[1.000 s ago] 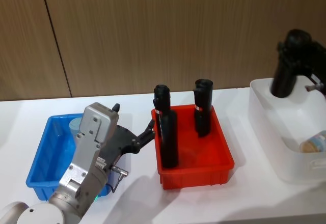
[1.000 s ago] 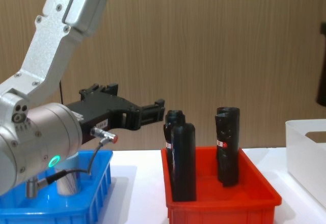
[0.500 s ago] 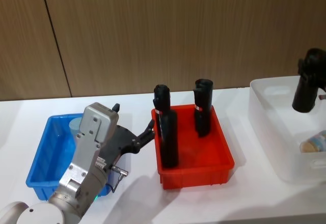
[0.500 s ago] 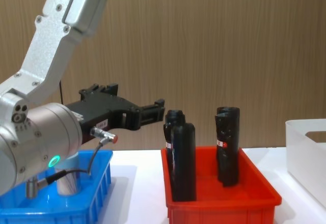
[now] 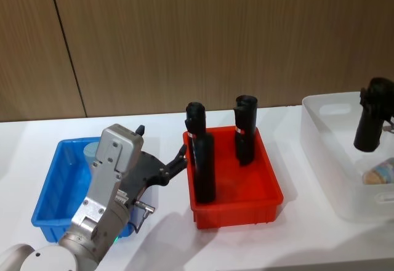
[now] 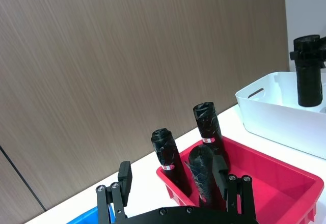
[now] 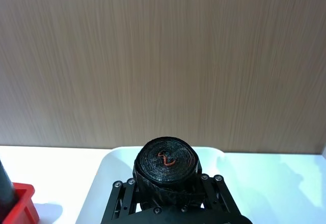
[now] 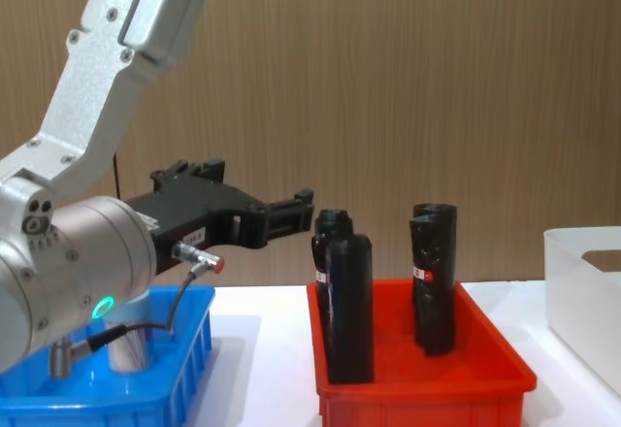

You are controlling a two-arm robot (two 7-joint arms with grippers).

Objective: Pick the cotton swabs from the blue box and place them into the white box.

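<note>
Left of centre, the left claw [image 5: 180, 159], spread and empty, should drop squarely over the cotton swabs [image 5: 91, 150] in the blue box [image 5: 44, 188]. At far right, the right claw [image 5: 370, 126] hangs over the white box [image 5: 320, 137]; its grip I cannot tell

The left arm [image 8: 97, 87] is showing a silver-grey, matte metal casing with rounded box-like links and small dark screw holes along its edges. A round joint housing [image 8: 73, 281] is glowing with a small green light, and a thin black cable is looping beneath it to a metal plug with a red tip. The left gripper [image 8: 291, 209] is wearing black, angular plastic with visible screws. The right gripper [image 5: 372, 120] is appearing black and angular.
</note>
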